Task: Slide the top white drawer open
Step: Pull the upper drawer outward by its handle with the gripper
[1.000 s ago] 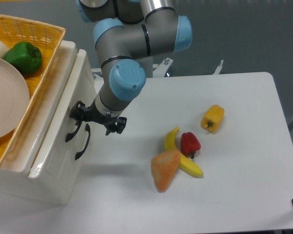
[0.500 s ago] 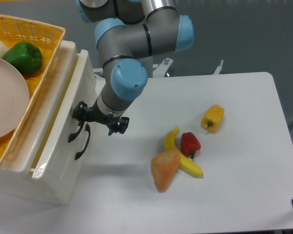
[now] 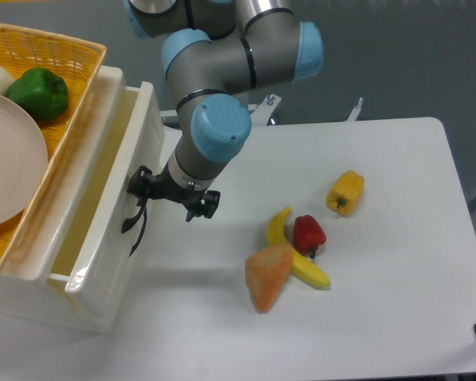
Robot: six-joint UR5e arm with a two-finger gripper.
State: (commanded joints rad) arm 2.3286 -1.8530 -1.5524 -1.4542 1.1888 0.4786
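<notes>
The top white drawer [image 3: 117, 208] stands partly pulled out of the cabinet toward the right, and a strip of its cream inside [image 3: 95, 198] shows behind the front panel. Its curved black handle [image 3: 130, 222] sits on that panel. My gripper [image 3: 140, 190] reaches in from the right and is open at the upper end of the handle, with the blue and grey arm [image 3: 214, 135] above it. The fingertips are partly hidden against the handle.
A yellow wicker basket [image 3: 71, 119] with a white plate [image 3: 8, 167] and a green pepper [image 3: 38, 93] rests on the cabinet. On the white table [image 3: 397, 262] lie a yellow pepper [image 3: 346, 192], a red pepper [image 3: 309, 233], a banana [image 3: 282, 226] and an orange wedge [image 3: 268, 276].
The drawer has slid out to the right with my gripper on its handle. The gap behind the front panel has widened and the arm has shifted right.
</notes>
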